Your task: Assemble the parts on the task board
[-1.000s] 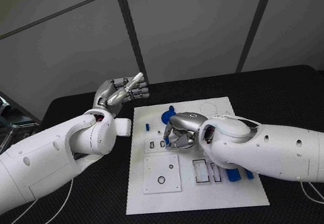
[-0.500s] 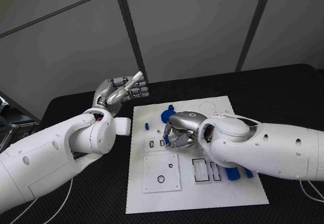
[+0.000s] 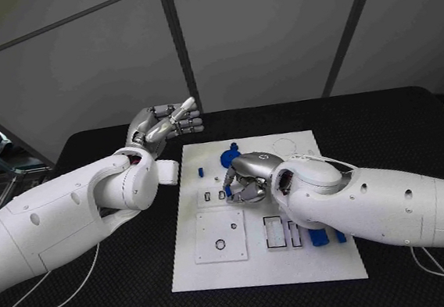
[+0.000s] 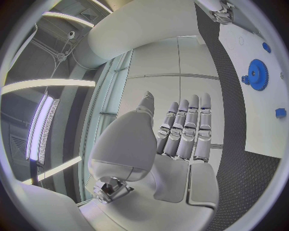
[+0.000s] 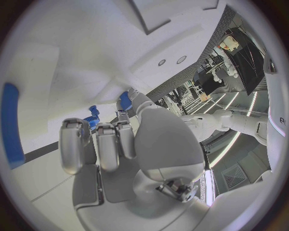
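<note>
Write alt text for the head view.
The right hand reaches down onto the middle of a white task board on a black table, beside a blue gear. The left hand is raised off the board's far left corner, holding nothing.

Your right hand [image 3: 252, 180] blocks the task board [image 3: 223, 268] middle | blue gear [image 3: 228, 155] stands beyond it | near-left board area lies open to you

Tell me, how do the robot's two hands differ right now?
The left hand is raised beyond the task board's far left corner, fingers straight and side by side, holding nothing. The right hand is down over the board, fingers curled toward a small blue part; whether it grips that is unclear. Both are silver, on white arms.
</note>
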You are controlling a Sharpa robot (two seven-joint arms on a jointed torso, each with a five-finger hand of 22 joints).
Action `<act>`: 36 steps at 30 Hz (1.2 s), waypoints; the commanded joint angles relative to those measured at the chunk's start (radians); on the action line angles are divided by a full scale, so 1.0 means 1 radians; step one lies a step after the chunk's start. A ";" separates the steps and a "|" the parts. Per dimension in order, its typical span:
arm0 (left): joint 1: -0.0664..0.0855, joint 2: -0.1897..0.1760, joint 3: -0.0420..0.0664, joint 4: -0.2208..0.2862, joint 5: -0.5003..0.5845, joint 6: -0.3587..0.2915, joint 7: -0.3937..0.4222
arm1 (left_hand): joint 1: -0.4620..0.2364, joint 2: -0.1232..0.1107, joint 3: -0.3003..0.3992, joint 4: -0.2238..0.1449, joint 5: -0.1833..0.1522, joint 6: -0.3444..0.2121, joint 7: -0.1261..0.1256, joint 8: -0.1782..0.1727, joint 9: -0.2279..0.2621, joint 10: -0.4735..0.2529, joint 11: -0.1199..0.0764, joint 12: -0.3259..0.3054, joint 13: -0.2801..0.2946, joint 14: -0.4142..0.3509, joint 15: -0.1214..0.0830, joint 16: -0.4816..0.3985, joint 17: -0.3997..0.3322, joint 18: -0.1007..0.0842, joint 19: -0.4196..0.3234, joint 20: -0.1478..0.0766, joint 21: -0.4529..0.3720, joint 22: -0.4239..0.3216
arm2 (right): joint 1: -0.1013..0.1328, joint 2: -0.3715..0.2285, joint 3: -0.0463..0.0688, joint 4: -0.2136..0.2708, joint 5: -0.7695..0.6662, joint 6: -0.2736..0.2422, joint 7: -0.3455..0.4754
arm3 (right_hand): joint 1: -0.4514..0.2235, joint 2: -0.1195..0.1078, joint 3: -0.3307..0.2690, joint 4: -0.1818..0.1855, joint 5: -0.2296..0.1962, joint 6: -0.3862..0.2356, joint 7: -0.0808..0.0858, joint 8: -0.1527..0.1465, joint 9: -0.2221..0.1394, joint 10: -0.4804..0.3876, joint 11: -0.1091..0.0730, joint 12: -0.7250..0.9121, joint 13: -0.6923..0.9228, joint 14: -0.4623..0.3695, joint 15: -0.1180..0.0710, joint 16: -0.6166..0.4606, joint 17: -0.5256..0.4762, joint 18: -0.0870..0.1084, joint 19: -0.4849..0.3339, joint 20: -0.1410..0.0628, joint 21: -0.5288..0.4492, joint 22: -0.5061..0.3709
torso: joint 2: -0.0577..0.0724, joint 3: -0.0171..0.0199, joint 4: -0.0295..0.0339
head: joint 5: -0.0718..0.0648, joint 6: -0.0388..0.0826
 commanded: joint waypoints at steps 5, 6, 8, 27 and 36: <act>0.002 0.000 0.001 0.000 -0.005 0.011 0.002 | -0.001 0.009 -0.002 -0.005 0.000 0.003 0.004 -0.005 -0.001 0.001 0.003 -0.005 -0.001 0.006 -0.001 -0.007 0.001 -0.013 -0.010 0.000 0.006 0.002 | -0.003 -0.001 -0.004 -0.003 -0.007 0.018 -0.020 | -0.017 -0.001 0.001 0.011 -0.005 -0.014 0.002 -0.007 -0.001 0.024 0.009 -0.009 0.169 0.104 0.011 0.004 0.263 -0.001 -0.001 0.008 -0.006 0.102 | 0.000 0.0000 0.0002 | 0.000 -0.002; 0.002 0.000 0.001 0.000 -0.005 0.011 0.002 | -0.001 0.009 -0.002 -0.005 0.000 0.003 0.004 -0.005 -0.001 0.001 0.003 -0.005 -0.001 0.006 -0.001 -0.007 0.001 -0.013 -0.010 0.000 0.006 0.002 | -0.003 -0.002 -0.004 -0.003 -0.007 0.016 -0.020 | -0.020 -0.002 0.000 0.013 -0.006 -0.016 0.003 -0.007 -0.001 0.022 0.010 -0.012 0.166 0.104 0.011 0.004 0.262 0.000 -0.002 0.009 -0.007 0.101 | 0.000 0.0000 0.0002 | 0.000 -0.002; 0.002 0.000 0.001 0.000 -0.005 0.011 0.002 | -0.001 0.009 -0.002 -0.005 0.000 0.003 0.004 -0.005 -0.001 0.001 0.003 -0.005 -0.001 0.006 -0.001 -0.007 0.001 -0.013 -0.010 0.000 0.006 0.002 | -0.003 -0.002 -0.004 -0.003 -0.007 0.014 -0.021 | -0.026 -0.006 -0.002 0.016 -0.010 -0.021 0.004 -0.009 -0.001 0.018 0.011 -0.016 0.162 0.103 0.013 0.003 0.260 0.000 -0.003 0.011 -0.008 0.099 | 0.000 0.0000 0.0002 | 0.000 -0.002; 0.002 0.000 0.001 0.000 -0.005 0.014 0.000 | -0.001 0.011 -0.004 -0.006 0.000 0.004 0.003 -0.007 -0.001 0.002 0.003 -0.006 -0.001 0.007 -0.002 -0.008 0.002 -0.013 -0.011 0.000 0.007 0.002 | -0.003 -0.004 -0.004 0.007 0.013 -0.060 0.000 | -0.052 -0.056 -0.024 0.051 -0.051 -0.155 0.033 -0.026 -0.005 -0.058 0.037 -0.096 0.078 0.099 0.036 -0.005 0.241 0.005 -0.019 0.032 -0.022 0.077 | 0.000 0.0009 -0.0003 | -0.001 -0.001; 0.002 -0.003 0.001 -0.002 -0.029 0.015 -0.013 | 0.003 0.025 -0.005 -0.009 0.001 0.042 -0.017 0.004 0.003 0.043 -0.015 0.005 0.003 0.042 -0.015 0.003 0.013 -0.010 -0.007 -0.007 0.016 0.006 | -0.007 -0.071 -0.003 0.075 0.060 -0.204 0.127 | -0.030 -0.090 -0.020 0.086 -0.056 -0.186 0.040 -0.020 -0.002 -0.062 0.045 -0.096 0.071 0.098 0.042 -0.006 0.238 0.009 -0.029 0.039 -0.030 0.064 | -0.003 0.0009 0.0000 | 0.003 0.000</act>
